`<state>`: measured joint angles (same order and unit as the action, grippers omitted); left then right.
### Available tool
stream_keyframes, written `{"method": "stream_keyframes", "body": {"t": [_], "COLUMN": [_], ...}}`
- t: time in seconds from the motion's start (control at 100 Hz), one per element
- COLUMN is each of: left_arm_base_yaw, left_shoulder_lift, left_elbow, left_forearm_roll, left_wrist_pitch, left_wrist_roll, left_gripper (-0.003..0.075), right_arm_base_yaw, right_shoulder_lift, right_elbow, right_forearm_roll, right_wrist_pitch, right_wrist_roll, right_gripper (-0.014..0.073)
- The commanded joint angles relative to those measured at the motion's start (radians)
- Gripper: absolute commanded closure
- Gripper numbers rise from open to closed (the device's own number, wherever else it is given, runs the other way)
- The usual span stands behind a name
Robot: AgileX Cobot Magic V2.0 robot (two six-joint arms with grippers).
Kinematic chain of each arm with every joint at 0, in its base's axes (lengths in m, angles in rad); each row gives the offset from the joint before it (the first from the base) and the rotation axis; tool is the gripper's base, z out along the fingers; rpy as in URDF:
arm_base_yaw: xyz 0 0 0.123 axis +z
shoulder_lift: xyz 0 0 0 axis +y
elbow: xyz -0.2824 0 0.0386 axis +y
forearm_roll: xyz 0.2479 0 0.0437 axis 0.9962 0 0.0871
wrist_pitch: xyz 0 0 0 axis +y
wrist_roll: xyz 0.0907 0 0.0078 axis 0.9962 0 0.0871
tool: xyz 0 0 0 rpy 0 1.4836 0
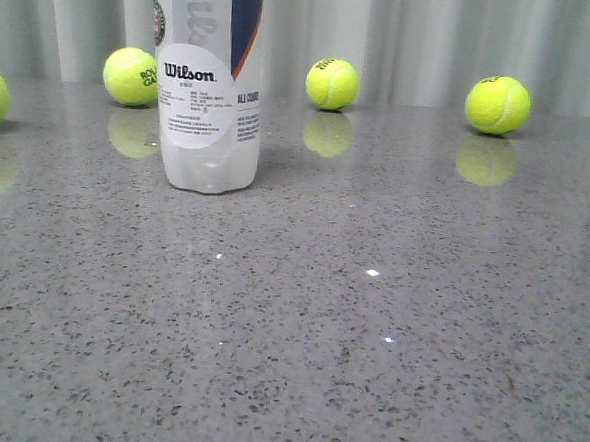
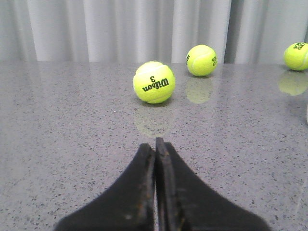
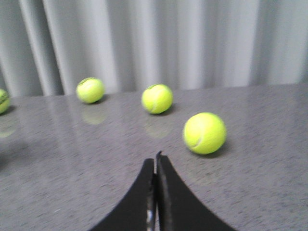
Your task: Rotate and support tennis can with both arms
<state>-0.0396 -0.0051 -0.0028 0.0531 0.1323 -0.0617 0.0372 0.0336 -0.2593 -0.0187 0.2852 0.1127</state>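
The tennis can [image 1: 211, 86] stands upright on the bench [image 1: 368, 336], long axis vertical, while the left gripper [image 2: 155, 144] and right gripper [image 3: 156, 159], both pinched closed and empty, sit clear of it.

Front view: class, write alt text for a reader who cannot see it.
A tall white-and-clear plastic Wilson tennis can stands upright on a speckled grey stone table, its top cropped. Four yellow-green tennis balls lie behind and beside it before pale curtains; no robot hand shows.
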Motion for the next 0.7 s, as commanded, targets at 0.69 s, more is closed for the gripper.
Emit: {"method": "stream_keyframes", "body": {"t": [0.69], "left_arm_base_yaw": [0.002], "left_shoulder_lift": [-0.037], "left_elbow": [0.047], "left_forearm_roll": [0.002], "left_wrist_pitch": [-0.074], "left_wrist_roll": [-0.003], "left_gripper": [0.0741], "right_arm_base_yaw": [-0.178], "right_shoulder_lift": [-0.066], "right_elbow": [0.268], "right_forearm_roll": [-0.047], "right_wrist_pitch": [-0.329], "right_wrist_roll": [-0.006], "right_gripper": [0.0659]}}
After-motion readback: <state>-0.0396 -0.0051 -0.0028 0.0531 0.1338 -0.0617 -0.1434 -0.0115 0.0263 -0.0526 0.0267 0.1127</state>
